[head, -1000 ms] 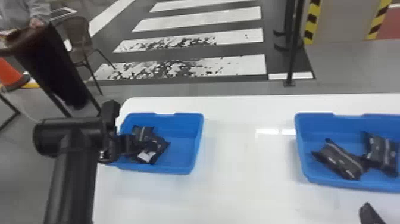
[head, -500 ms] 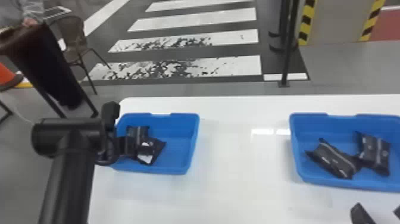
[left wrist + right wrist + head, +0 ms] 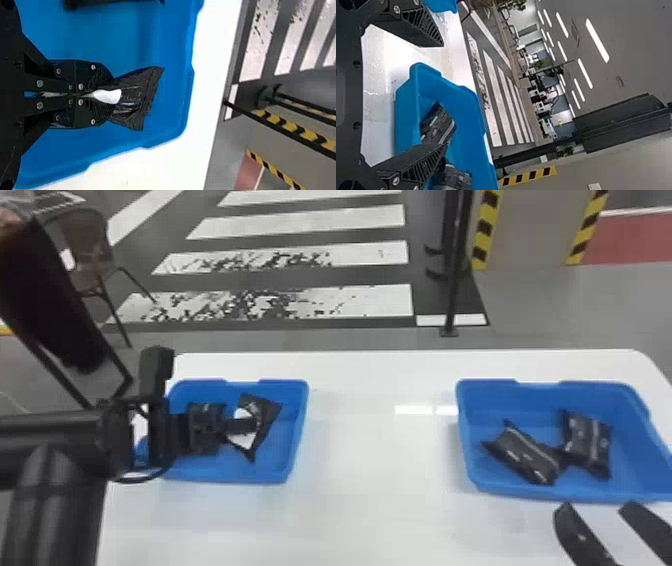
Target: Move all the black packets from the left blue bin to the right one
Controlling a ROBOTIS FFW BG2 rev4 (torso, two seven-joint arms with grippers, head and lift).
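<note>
In the head view, your left gripper (image 3: 245, 426) pinches a black packet (image 3: 269, 412) in the left blue bin (image 3: 295, 430); its white patch bears no print you can make out, and its long axis slants from far right to near left. Your right gripper (image 3: 597, 507) hangs spread at the right bin's (image 3: 540, 491) near side; two pale-marked packets (image 3: 525, 455) lie inside.

In the left wrist view, the fingers press together on the packet, its crimped end pointing away beyond the tips.

In the right wrist view, the fingers stand wide apart, one over the bin.
</note>
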